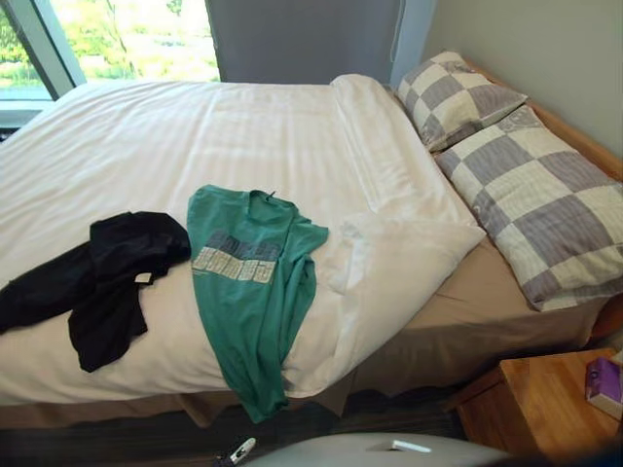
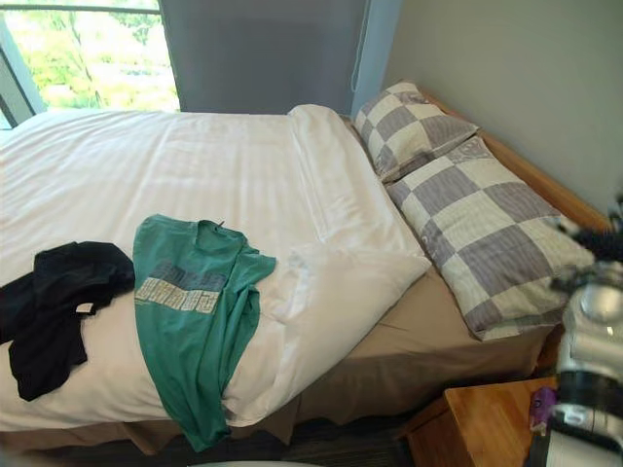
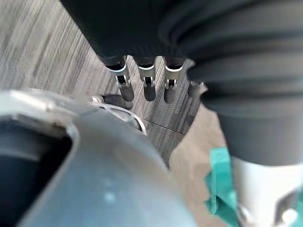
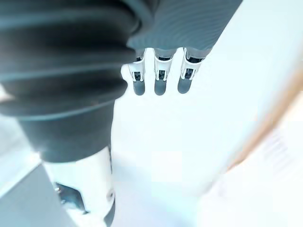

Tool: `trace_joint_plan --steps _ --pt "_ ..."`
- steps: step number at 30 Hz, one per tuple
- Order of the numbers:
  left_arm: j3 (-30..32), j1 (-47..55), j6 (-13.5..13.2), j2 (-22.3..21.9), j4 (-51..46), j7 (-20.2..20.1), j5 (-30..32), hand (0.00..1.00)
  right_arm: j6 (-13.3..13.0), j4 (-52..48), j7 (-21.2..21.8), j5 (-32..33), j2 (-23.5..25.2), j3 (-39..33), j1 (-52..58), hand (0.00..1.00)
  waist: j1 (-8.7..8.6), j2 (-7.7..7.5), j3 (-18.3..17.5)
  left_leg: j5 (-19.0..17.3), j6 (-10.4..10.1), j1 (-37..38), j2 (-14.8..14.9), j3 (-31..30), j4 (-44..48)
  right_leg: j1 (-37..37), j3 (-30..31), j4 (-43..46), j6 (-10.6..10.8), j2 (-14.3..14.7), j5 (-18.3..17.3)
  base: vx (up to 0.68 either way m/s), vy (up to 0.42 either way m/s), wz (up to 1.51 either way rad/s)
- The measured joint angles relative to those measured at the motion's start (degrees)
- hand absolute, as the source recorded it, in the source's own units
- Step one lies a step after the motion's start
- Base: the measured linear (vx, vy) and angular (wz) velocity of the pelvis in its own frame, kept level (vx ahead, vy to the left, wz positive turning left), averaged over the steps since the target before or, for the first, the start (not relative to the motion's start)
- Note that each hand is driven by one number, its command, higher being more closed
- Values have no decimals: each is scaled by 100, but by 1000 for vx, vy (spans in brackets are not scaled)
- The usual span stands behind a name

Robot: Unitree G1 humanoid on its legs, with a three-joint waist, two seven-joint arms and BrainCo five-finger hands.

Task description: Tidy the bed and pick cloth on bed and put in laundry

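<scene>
A green short-sleeved cotton T-shirt (image 1: 251, 292) with a pale printed panel on the chest lay spread on the near part of the bed. Its collar pointed to the far side and its hem hung over the near edge. Just left of it, with edges meeting or nearly so, a crumpled black cloth garment (image 1: 107, 282) lay in a heap, one part trailing off to the left.

Both rested on a white striped duvet (image 1: 195, 136) that covered most of the mattress. The duvet's near right corner was folded back on itself, baring a tan fitted sheet (image 1: 458, 311). At the right end of the bed two grey-and-cream checked pillows lay side by side, touching, one far (image 1: 453, 97) and one near (image 1: 545, 209).

A brown wooden nightstand (image 1: 535, 404) stood near the bed's near right corner, with a small purple object (image 1: 605, 384) on it. Beyond the bed were a bright window (image 1: 127, 34) and a grey curtain (image 1: 302, 39).

The left hand (image 3: 148, 85) hung over grey wood-grain flooring (image 3: 42, 56), fingers straight and side by side, holding nothing. The right hand (image 4: 160, 80) was likewise straight-fingered and empty against a bright white surface.
</scene>
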Motion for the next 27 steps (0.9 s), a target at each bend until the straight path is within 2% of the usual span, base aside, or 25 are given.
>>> trace_joint_plan --steps 2,6,10,12,14,15,18,21,23,27 --pt "-149 10 -25 8 -58 6 -40 0 160 -376 112 -220 452 343 16 0 15 10 26 9 14 -32 -25 -126 1 42 -94 1 -3 -26 2 10 -7 28" --pt "-333 53 -23 -48 -78 6 -26 0 532 -286 270 -888 1111 1061 40 0 113 189 209 47 70 -79 -86 -325 0 112 -244 5 -3 -87 2 -37 -3 23" --pt "-405 62 -33 -48 -156 59 25 0 767 363 211 -1426 1368 1515 31 0 129 221 308 140 111 -248 -103 -576 -3 95 -457 6 -2 -108 -2 -62 -25 31" --pt "-406 40 -35 -65 -192 115 32 0 995 873 104 -1751 1425 1839 16 0 257 247 377 182 122 -300 -109 -687 -31 97 -529 12 -9 -112 -16 -76 -24 21" --pt "-405 24 -36 -76 -196 121 35 0 1116 1176 20 -1878 1507 1951 -59 0 281 267 400 222 136 -387 -121 -753 -34 49 -549 14 -21 -119 -31 -81 -12 19" --pt "-404 8 -31 -96 -230 127 35 0 1267 1554 -129 -1980 1629 2002 -267 0 292 299 436 263 145 -481 -124 -809 -35 -68 -552 31 -22 -120 -31 -77 -6 14" --pt "-402 -19 -30 -117 -289 137 36 0 1424 1985 -298 -2024 1629 2150 -550 0 314 330 513 348 161 -670 -127 -936 -36 -163 -648 51 -25 -122 -29 -45 -12 24" --pt "-397 -186 -20 -105 -327 260 32 0 1527 2427 -530 -2064 1622 2195 -983 0 443 280 673 447 168 -934 -108 -1045 -35 -357 -717 55 -66 -92 5 -44 -10 18" --pt "-396 -335 -17 -68 -423 321 27 0 1551 2723 -667 -2064 1621 2241 -1501 0 503 217 932 531 184 -1146 -99 -1112 -33 -533 -750 55 -100 -74 68 -45 -5 13" --pt "-397 -843 -11 111 -480 331 17 0 1666 3003 -1058 -2232 1615 2380 -2307 0 728 -107 1506 669 218 -1525 -83 -1173 -1 -876 -774 35 -191 -45 230 -30 7 8"
